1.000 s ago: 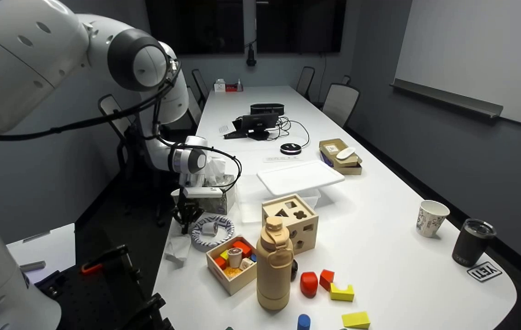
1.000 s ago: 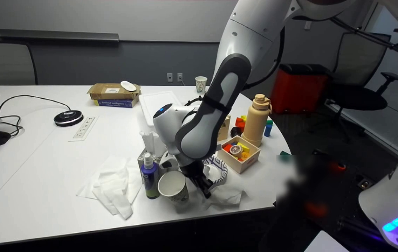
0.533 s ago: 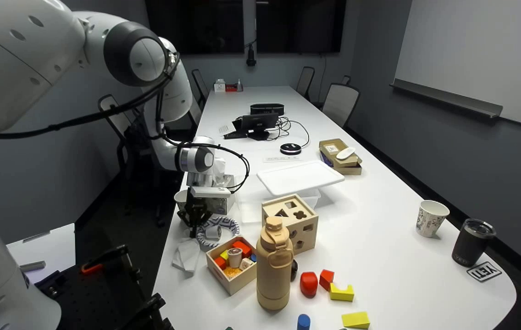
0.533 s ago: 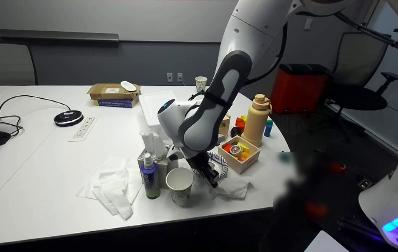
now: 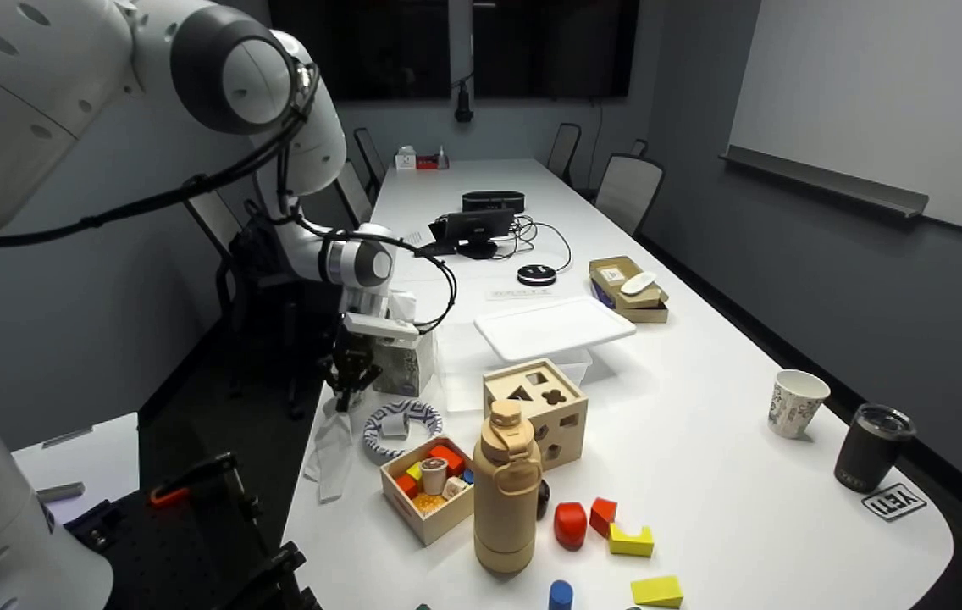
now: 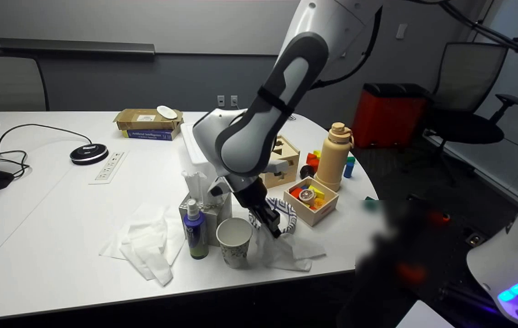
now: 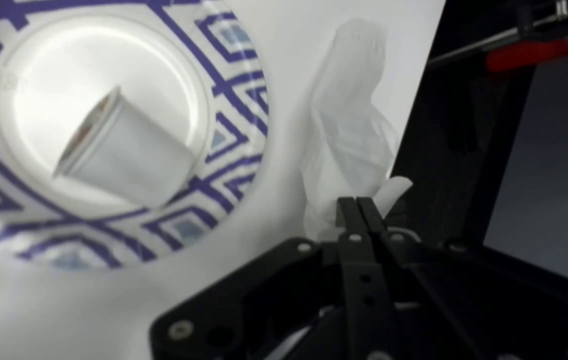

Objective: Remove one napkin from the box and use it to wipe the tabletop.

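Found gripper (image 7: 356, 206) closed fully, pinching napkin (image 7: 346, 135) beside plate (image 7: 240, 130). Lift napkin off tabletop (image 6: 58, 264) just outside plate; avoid nudging it.

Bright tabletop (image 5: 684, 415), dim walls (image 5: 828, 288) (smeary blur (image 6: 380, 246) in an exterior view).

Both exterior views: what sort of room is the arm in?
Most likely an office meeting room: a long white table, chairs along its sides, and what looks like a whiteboard.
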